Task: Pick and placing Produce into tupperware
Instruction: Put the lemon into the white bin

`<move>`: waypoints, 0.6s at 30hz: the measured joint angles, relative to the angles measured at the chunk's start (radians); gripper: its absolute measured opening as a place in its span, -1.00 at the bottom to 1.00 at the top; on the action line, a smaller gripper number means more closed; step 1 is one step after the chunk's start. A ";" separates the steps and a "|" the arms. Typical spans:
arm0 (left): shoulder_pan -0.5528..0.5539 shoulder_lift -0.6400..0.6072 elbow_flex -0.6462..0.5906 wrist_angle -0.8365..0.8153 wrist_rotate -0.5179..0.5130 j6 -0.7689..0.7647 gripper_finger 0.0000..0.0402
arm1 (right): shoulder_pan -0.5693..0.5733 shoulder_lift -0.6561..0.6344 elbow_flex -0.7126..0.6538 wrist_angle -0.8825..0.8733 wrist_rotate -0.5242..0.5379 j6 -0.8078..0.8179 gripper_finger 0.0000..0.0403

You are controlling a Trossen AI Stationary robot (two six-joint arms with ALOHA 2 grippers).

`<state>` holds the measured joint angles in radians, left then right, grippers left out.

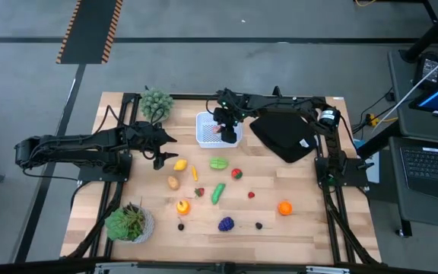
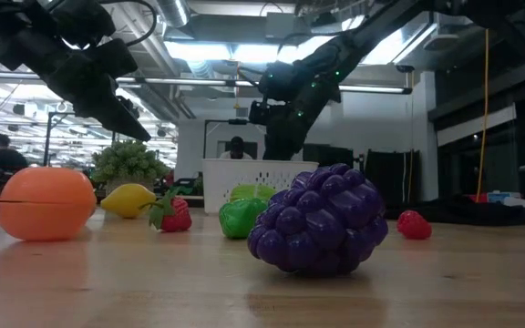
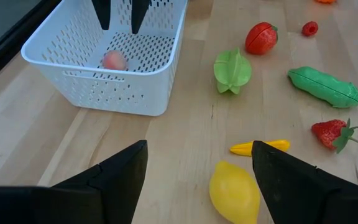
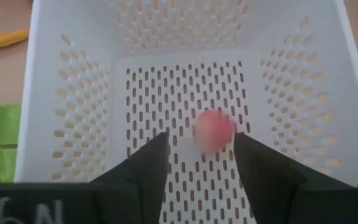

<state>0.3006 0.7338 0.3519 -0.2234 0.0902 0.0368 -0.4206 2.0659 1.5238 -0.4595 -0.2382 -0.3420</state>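
The white perforated tub (image 1: 217, 129) is taken as the landmark; it stands at the far middle of the bench (image 1: 303, 228). The right tool (image 4: 201, 155) is held directly above the tub's interior, fingers parted to a moderate gap, and nothing is gripped between them. A small pink-red fruit (image 4: 214, 131) is seen just beyond the fingertips, blurred, over the tub floor; from the left wrist view it appears to lie on the floor near one wall (image 3: 114, 60). The position is judged to be that of a release: the tool is kept over the tub so that the piece lands inside the walls.

The left tool (image 3: 197, 165) is held near the tub, on the side where the loose produce lies, with fingers spread wide and empty. A yellow lemon (image 3: 234, 193) sits just beneath and between its fingers, with a yellow-orange strip-shaped piece (image 3: 260, 147) beside it (a likely next pick, by judgement).

Left on the bench, away from the tub: a green star-shaped fruit (image 3: 232, 71), a green pod (image 3: 323, 86), a strawberry (image 3: 331, 134), purple grapes (image 1: 226, 224) and an orange (image 1: 284, 207). The task is judged at an early stage, with only one piece seen in the tub.
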 joint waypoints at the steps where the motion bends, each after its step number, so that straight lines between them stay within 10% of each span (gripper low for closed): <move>1: 0.000 0.000 0.000 0.000 0.000 0.000 0.39 | 0.000 0.000 0.000 0.000 0.000 0.000 -0.03; 18: 0.000 -0.001 0.000 0.000 0.000 -0.001 0.39 | 0.001 -0.085 0.023 -0.091 0.008 0.060 0.05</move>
<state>0.3008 0.7330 0.3519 -0.2234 0.0902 0.0360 -0.4194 1.9806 1.5471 -0.5501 -0.2299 -0.2816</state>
